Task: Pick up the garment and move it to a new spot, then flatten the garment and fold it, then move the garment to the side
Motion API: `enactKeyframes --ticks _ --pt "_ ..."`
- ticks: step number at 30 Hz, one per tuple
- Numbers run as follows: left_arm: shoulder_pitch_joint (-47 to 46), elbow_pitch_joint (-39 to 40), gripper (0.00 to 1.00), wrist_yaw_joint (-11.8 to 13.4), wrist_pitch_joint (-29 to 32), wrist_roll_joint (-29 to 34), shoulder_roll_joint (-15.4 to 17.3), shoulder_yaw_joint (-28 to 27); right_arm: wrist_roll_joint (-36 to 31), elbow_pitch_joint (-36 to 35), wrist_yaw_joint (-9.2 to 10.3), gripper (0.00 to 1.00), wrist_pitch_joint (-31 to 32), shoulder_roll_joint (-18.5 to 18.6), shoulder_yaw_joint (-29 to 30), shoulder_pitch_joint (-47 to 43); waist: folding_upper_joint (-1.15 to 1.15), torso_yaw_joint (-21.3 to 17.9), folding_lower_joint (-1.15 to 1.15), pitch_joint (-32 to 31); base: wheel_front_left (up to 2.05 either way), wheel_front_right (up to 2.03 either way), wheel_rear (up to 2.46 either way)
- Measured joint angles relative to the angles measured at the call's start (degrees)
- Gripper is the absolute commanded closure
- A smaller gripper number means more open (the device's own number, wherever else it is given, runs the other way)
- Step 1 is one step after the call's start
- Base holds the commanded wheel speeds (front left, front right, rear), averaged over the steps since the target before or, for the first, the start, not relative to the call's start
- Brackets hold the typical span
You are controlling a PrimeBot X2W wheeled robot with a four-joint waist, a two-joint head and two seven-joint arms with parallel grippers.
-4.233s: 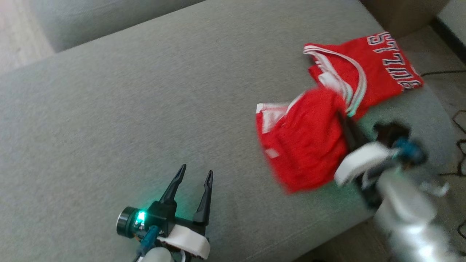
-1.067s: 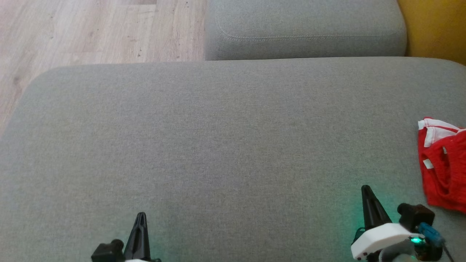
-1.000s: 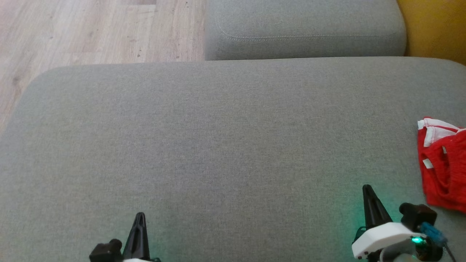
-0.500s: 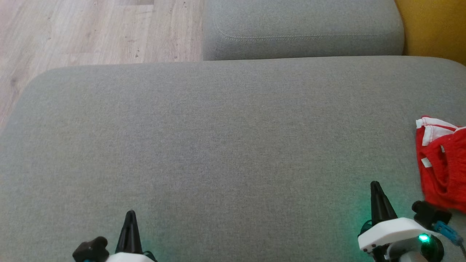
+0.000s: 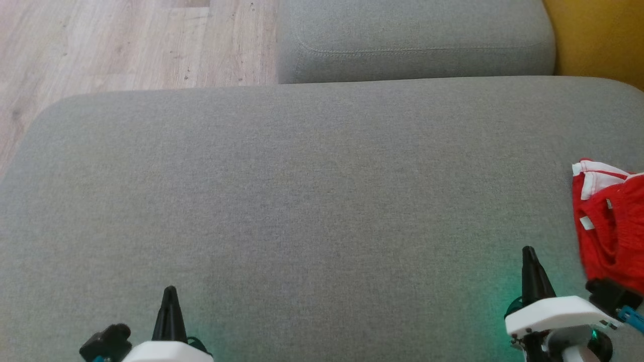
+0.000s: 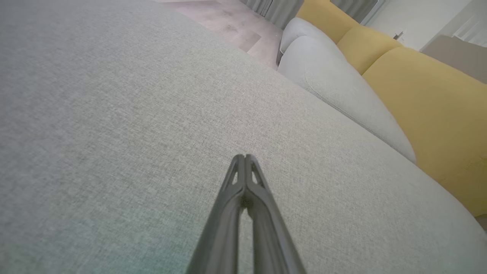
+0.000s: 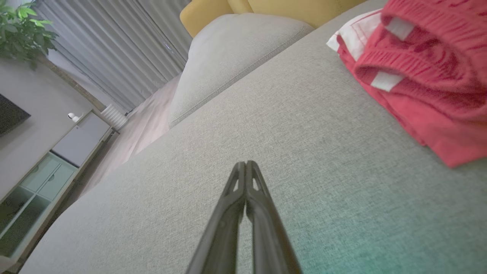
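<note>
1. The red garment (image 5: 610,231) was lying in a layered bundle at the far right edge of the big grey seat cushion (image 5: 302,191), white trim poking out, partly cut off by the head view
2. Left claw (image 5: 170,291) was pinched fully shut and empty over bare cushion, well apart from the garment
3. Right claw (image 5: 528,251) was closed tight too, holding nothing, just beside the garment's near edge, apparently not touching
4. My read: the stacked layers looked folded and already parked aside, so probably the last step, more or less done
5. If it needed another nudge, the right claw would've had to open up, swing right and pinch all the layers together so the fold didn't fall apart
</note>
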State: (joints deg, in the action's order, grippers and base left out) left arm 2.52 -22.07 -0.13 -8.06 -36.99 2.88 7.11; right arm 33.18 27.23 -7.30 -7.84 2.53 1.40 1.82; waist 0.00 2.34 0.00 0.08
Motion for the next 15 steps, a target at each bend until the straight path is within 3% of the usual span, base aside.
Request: enactKeyframes --ticks 15 --pt "-1.1 1.0 1.00 -1.5 2.6 -10.1 0.0 -2.0 10.7 -1.9 0.00 1.00 2.6 0.0 1.1 0.0 0.00 -0.4 0.00 0.0 0.00 0.00 0.00"
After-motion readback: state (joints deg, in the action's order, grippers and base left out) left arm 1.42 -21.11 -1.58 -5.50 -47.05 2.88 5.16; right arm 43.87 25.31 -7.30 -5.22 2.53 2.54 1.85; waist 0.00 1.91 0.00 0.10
